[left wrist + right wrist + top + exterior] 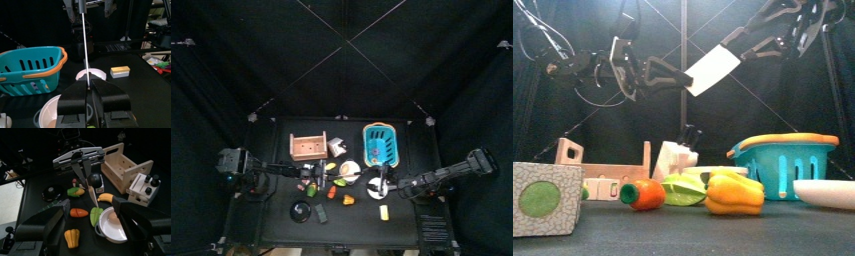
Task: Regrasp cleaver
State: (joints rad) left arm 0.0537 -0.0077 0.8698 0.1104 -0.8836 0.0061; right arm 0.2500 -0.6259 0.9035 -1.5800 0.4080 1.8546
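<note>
Front view: cleaver (714, 71) clamped by left gripper (669, 72), aloft well above blue basket (787, 160), right gripper (87, 223) agape beside.

Cleaver (714, 71) aloft between both arms, basket (786, 160) right, wooden rack (596, 170) left, bowl (831, 192) before basket

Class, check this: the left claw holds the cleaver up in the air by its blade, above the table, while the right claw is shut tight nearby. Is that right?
One thing is wrong: the right claw is wide open, not shut, as the right wrist view shows. The rest holds: the left claw grips the cleaver by its blade, raised above the table.
</note>
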